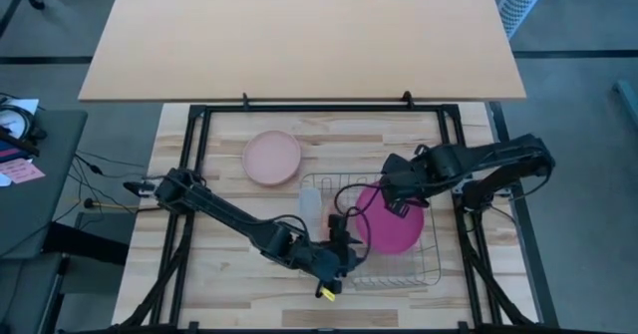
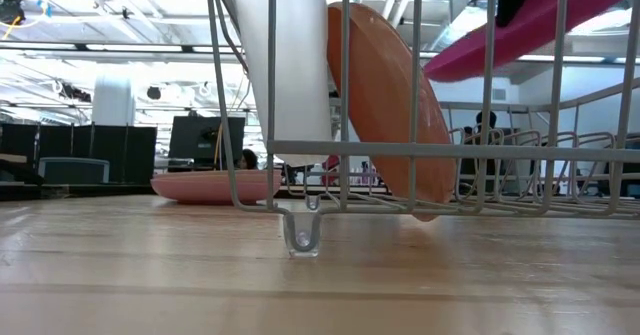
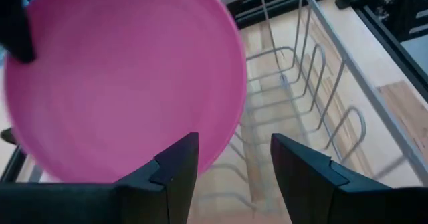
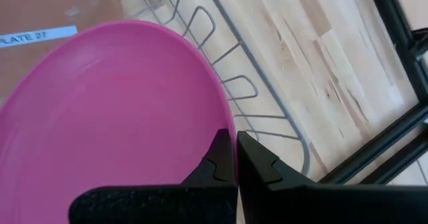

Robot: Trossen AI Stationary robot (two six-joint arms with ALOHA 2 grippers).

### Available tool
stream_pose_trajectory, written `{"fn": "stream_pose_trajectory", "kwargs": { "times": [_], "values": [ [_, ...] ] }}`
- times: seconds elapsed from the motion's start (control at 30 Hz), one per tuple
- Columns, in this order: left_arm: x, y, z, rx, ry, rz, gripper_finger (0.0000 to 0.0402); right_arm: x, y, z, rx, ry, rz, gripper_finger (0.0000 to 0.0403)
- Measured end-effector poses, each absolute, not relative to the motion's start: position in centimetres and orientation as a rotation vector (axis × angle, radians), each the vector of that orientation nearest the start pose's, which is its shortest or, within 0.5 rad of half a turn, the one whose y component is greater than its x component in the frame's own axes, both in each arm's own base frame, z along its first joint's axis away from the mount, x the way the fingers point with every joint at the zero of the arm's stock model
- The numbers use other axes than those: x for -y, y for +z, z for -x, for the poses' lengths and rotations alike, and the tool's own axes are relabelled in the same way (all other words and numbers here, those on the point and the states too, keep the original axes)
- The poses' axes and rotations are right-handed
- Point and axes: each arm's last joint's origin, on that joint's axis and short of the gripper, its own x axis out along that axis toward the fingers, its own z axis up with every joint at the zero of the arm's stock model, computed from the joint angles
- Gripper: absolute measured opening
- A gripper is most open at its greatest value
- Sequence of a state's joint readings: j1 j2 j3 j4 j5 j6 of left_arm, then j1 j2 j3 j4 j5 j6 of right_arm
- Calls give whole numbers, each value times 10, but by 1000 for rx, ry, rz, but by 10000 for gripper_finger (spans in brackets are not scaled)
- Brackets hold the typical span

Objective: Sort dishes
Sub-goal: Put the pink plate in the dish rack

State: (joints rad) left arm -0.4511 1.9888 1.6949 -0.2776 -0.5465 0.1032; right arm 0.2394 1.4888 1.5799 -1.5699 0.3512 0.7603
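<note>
Your right end effector [image 4: 234, 158] sits closest to its wrist camera, fingers pinched tight on the rim of the magenta plate [image 4: 114, 117], which it holds tilted above the wire rack [image 4: 227, 50]; from above you can see that same magenta plate [image 1: 391, 224] held over the rack's [image 1: 424, 264] right half, with the right end effector [image 1: 396, 203] gripping its far edge. Your left end effector [image 3: 234, 164] has its two fingers parted with nothing between them (the pink disc fills the space just ahead of them, but they are not touching it), and in the overhead view the left end effector [image 1: 334, 274] hovers at the rack's near left corner. Moving outward, the level view shows the magenta plate [image 2: 540, 25] slanting across the upper right, raised clear of the rack's [image 2: 450, 150] base. An orange-tan plate [image 2: 385, 105] stands leaning on edge inside the rack, just beside a translucent white tray [image 2: 290, 65] that stands upright at the rack's left end. A pale pink plate [image 1: 272, 158] lies flat on the table [image 1: 199, 274] outside the rack, beyond its left corner and well apart from both arms; you see it low and flat behind the rack wires in the level view [image 2: 215, 186]. A label reading "PLATE 27" [image 4: 23, 36] shows on a surface beyond the held plate.
</note>
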Motion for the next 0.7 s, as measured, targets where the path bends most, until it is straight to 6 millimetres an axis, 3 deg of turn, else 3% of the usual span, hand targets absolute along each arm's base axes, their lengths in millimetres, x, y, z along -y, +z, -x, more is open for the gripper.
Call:
{"fn": "stream_pose_trajectory", "kwargs": {
  "times": [0.2, 0.37, 0.7],
  "values": [
    [194, 287, -440, -530, 55, -463, 182, -40, 376, -222, -1194, -570, -225, 0],
    [188, 290, -455, -623, 131, -531, 182, -36, 391, -208, -1129, -549, -254, 0],
    [188, 289, -471, -654, 207, -626, 164, -40, 393, -204, -1110, -530, -242, 3]
  ]
}}
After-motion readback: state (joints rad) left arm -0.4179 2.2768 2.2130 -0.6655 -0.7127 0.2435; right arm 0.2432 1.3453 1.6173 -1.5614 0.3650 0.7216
